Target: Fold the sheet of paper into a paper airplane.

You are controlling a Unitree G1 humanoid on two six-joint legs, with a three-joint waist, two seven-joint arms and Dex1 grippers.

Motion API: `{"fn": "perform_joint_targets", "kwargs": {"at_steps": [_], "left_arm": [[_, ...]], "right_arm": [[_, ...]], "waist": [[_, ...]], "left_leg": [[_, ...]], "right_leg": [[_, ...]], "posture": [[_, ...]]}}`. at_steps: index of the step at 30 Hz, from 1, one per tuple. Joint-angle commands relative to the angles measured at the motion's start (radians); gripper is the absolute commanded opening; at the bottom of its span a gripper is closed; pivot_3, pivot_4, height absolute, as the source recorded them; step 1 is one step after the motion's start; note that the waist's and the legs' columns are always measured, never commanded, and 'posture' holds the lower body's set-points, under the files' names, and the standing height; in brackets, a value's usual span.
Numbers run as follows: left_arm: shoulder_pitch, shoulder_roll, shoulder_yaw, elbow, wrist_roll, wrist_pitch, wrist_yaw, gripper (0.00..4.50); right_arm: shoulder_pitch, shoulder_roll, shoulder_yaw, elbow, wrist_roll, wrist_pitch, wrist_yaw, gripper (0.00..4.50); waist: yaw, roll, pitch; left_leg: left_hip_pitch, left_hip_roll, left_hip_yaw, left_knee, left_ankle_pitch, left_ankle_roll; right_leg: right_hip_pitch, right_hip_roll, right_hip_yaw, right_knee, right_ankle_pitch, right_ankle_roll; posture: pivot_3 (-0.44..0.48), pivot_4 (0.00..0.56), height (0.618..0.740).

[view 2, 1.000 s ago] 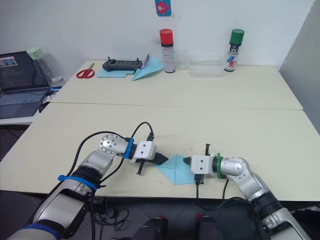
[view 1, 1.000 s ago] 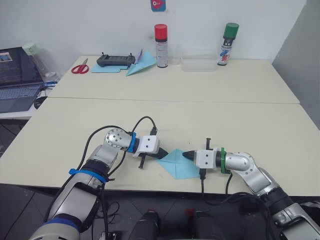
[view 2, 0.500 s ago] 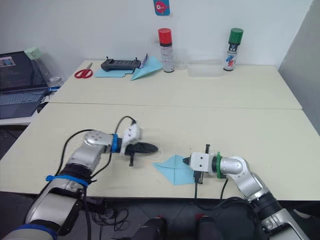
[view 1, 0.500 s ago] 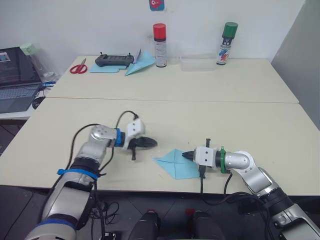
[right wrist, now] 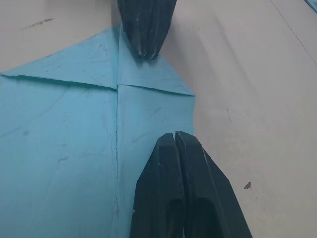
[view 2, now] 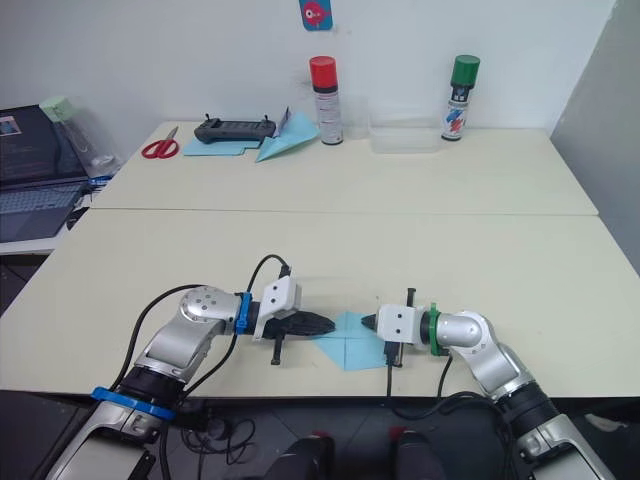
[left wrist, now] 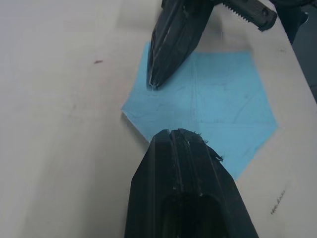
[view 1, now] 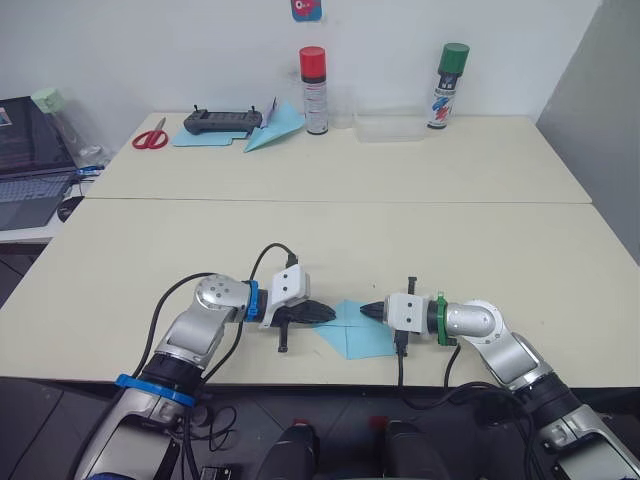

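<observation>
The sheet of paper (view 1: 357, 333) lies flat near the table's front edge. It is light blue, with two corners folded in to a point along a centre crease (right wrist: 118, 148). My left gripper (view 1: 330, 313) is shut, with its tip at the paper's left point. My right gripper (view 1: 366, 311) is shut too, and its tip rests on the paper from the right. The two tips face each other a short gap apart. In the left wrist view my own tip (left wrist: 176, 133) meets the sheet's edge (left wrist: 218, 104). This sheet is not yet a paper airplane.
At the back of the far table stand a red-capped can (view 1: 314, 90), a green-capped can (view 1: 447, 85) and a clear box (view 1: 390, 127). A controller (view 1: 222, 121), scissors (view 1: 150, 138), a blue dart (view 1: 270, 128) and a flat blue sheet (view 1: 205, 137) lie left of them. A laptop (view 1: 25, 150) sits far left.
My left gripper left the paper, swung away to the left, and has come back to its left point. The right gripper has stayed on the sheet. The camera has shifted slightly.
</observation>
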Motion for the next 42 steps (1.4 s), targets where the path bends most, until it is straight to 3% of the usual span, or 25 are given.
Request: {"fn": "perform_joint_targets", "kwargs": {"at_steps": [1, 6, 9, 12, 17, 18, 21, 26, 42], "left_arm": [[0.01, 0.002, -0.024, 0.005, 0.029, -0.047, 0.001, 0.0], [0.047, 0.022, -0.047, 0.02, 0.055, -0.074, -0.016, 0.0], [0.07, 0.023, -0.066, 0.079, 0.087, -0.125, 0.0, 0.0], [0.081, 0.019, -0.077, 0.121, 0.102, -0.159, 0.013, 0.0], [0.058, 0.0, -0.069, 0.155, 0.091, -0.148, 0.038, 0.0], [0.052, -0.001, -0.069, 0.161, 0.091, -0.147, 0.037, 0.0], [0.039, -0.003, -0.071, 0.175, 0.092, -0.146, 0.03, 0.0], [0.023, -0.004, -0.076, 0.187, 0.091, -0.143, 0.024, 0.0], [-0.028, -0.013, -0.096, 0.255, 0.099, -0.151, 0.016, 0.0]], "right_arm": [[0.01, -0.003, 0.024, 0.019, -0.031, 0.021, 0.012, 0.03], [0.008, -0.003, 0.004, 0.003, -0.022, 0.046, 0.001, 0.03], [0.017, 0.03, -0.032, -0.079, 0.095, 0.151, 0.04, 0.03], [0.014, 0.061, -0.059, -0.181, 0.219, 0.299, 0.087, 0.63], [-0.014, 0.1, -0.085, -0.278, 0.307, 0.48, 0.068, 2.26], [-0.018, 0.104, -0.081, -0.28, 0.306, 0.498, 0.063, 2.26], [-0.02, 0.086, -0.038, -0.259, 0.266, 0.516, 0.069, 1.8], [-0.014, 0.085, 0.01, -0.21, 0.209, 0.501, 0.048, 0.03], [0.06, -0.005, 0.023, -0.206, 0.138, 0.514, 0.037, 0.03]], "waist": [[0.0, 0.0, 0.0], [0.0, 0.0, 0.0], [0.0, 0.0, 0.0], [0.0, 0.001, 0.0], [0.004, 0.001, -0.001], [0.005, 0.001, -0.002], [0.01, 0.002, -0.002], [0.012, 0.002, -0.003], [0.028, 0.003, -0.007]], "left_leg": [[0.0, 0.0, 0.0, 0.0, 0.0, 0.0], [0.001, 0.0, 0.0, -0.001, 0.0, 0.0], [0.001, 0.0, 0.0, -0.001, 0.0, 0.0], [0.001, 0.0, 0.0, -0.001, 0.0, 0.0], [0.001, 0.0, 0.0, -0.002, 0.0, 0.0], [0.001, 0.0, 0.0, -0.001, 0.0, 0.0], [0.002, 0.0, -0.001, -0.001, 0.0, 0.0], [0.002, 0.0, -0.001, -0.001, 0.0, 0.0], [0.005, 0.0, -0.001, -0.001, 0.0, 0.0]], "right_leg": [[0.0, 0.0, 0.0, 0.0, 0.0, 0.0], [0.0, 0.0, 0.0, 0.0, 0.0, 0.0], [0.0, 0.0, 0.0, 0.0, 0.0, 0.0], [0.0, -0.001, 0.001, 0.0, 0.0, 0.0], [0.001, -0.001, 0.0, 0.0, 0.0, 0.0], [0.001, -0.001, 0.0, 0.0, 0.0, 0.0], [0.001, -0.001, -0.001, 0.0, 0.0, 0.0], [0.001, -0.001, -0.001, 0.0, 0.0, 0.0], [0.005, -0.001, -0.001, 0.0, 0.0, 0.0]], "posture": [[0.0, 0.15, 0.74], [0.0, 0.15, 0.74], [0.0, 0.15, 0.74], [0.0, 0.15, 0.74], [0.0, 0.15, 0.74], [0.0, 0.15, 0.74], [0.0, 0.15, 0.74], [0.0, 0.15, 0.74], [0.0, 0.15, 0.74]]}}
